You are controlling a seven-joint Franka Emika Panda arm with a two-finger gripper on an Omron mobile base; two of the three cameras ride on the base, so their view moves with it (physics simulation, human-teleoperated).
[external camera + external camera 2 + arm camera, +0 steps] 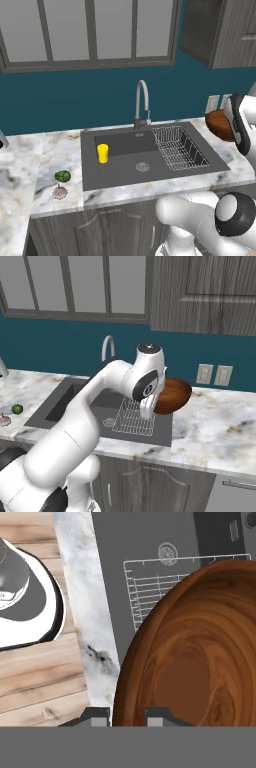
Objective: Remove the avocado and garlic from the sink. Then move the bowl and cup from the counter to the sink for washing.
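Observation:
The reddish-brown bowl [200, 662] hangs tilted in the air over the right end of the sink [125, 172], above the wire rack [177, 147]. My gripper [128, 717] is shut on its rim, one fingertip on each side of the wall. The bowl [172, 396] also shows beside my hand in the right base view, and the bowl [220, 125] appears at the right edge of the left base view. A yellow cup [102, 153] stands upright inside the basin at its left. On the counter left of the sink lie the avocado [62, 175] and the garlic [60, 192].
A curved steel faucet [142, 102] rises behind the basin. Marble counter [215, 426] stretches to the right of the sink, with two wall outlets [212, 374] above it. Wood floor [35, 682] lies below the counter's front edge.

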